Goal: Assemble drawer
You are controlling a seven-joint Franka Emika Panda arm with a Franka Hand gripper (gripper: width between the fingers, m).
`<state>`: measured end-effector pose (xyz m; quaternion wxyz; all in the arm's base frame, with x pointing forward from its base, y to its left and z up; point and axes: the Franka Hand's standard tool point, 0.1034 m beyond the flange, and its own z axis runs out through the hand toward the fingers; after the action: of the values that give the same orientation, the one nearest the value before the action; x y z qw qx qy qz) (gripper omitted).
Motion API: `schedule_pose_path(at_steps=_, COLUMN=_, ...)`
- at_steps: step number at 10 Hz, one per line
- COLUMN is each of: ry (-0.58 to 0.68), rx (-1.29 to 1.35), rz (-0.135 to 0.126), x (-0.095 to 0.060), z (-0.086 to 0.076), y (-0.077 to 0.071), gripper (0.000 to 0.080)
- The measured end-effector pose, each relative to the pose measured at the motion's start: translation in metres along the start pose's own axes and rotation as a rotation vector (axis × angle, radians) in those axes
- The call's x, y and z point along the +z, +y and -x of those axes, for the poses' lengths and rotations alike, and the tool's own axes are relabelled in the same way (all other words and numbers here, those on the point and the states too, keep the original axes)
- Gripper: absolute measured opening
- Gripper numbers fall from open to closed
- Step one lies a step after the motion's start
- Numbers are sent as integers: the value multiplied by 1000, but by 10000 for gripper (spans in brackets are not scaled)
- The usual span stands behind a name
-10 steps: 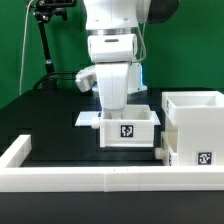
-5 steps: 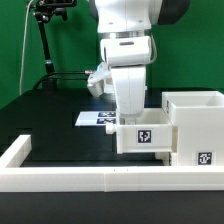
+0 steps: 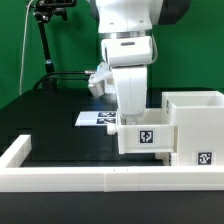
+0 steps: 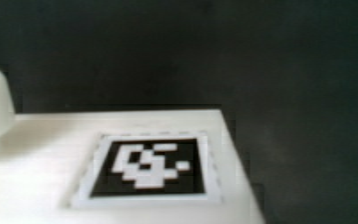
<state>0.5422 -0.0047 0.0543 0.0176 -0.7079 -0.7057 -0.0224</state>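
Housing (image 3: 196, 122) stood at right of exterior frame. One tray (image 3: 146, 138) at frame centre, touching its side, not yet slid in; early stage, judged. Gripper (image 3: 130, 108) reached into tray, fingers hidden, gripping its wall.

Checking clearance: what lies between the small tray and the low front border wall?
Only bare black table separates tray and border wall, per the exterior view.
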Motion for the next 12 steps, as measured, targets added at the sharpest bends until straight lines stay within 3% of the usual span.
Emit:
schedule_pose_path(at_steps=7, ry=2, rx=73, rz=3, x=2, z=-10, y=4, gripper=42)
schedule_pose_path(at_steps=12, ry=2, rx=77, rz=6, x=2, z=-9, y=2, gripper=42)
